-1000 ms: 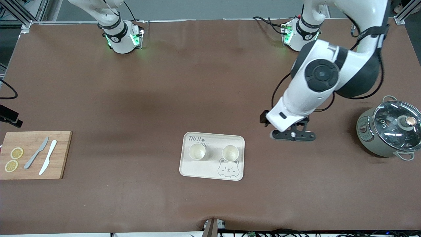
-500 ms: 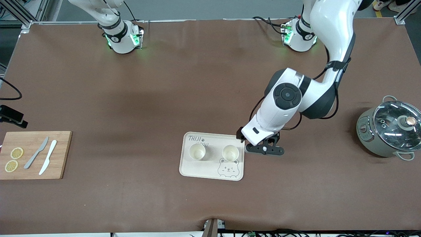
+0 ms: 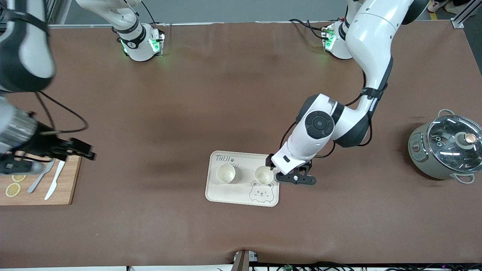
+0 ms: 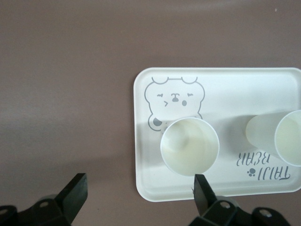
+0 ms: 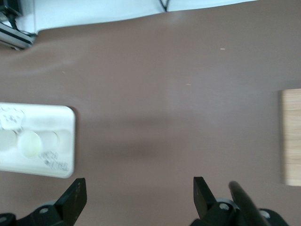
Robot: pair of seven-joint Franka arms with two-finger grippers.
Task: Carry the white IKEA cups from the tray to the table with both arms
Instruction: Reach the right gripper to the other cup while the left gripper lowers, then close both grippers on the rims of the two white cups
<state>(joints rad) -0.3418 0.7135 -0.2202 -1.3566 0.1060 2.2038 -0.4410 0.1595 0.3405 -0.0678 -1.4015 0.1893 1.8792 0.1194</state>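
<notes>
Two white IKEA cups stand upright on the cream bear-print tray (image 3: 241, 195): one (image 3: 264, 175) toward the left arm's end, the other (image 3: 226, 173) toward the right arm's end. My left gripper (image 3: 295, 177) is open and low over the tray's edge, beside the first cup. In the left wrist view that cup (image 4: 190, 146) sits on the tray (image 4: 225, 89) just ahead of my left gripper (image 4: 138, 195), close to one finger (image 4: 202, 190); the other cup (image 4: 277, 136) is beside it. My right gripper (image 3: 49, 152) is open and empty, high over the cutting board's edge. In the right wrist view my right gripper (image 5: 138, 195) has only bare table between its fingers.
A wooden cutting board (image 3: 71, 180) with two knives (image 3: 41, 175) and lemon slices (image 3: 19, 175) lies at the right arm's end. A grey pot with a glass lid (image 3: 446, 150) stands at the left arm's end. The right wrist view shows the tray (image 5: 56, 165) and the board (image 5: 291, 136).
My left gripper has come down from over bare table to the tray's edge beside the cup. My right arm has swung into view over the cutting board.
</notes>
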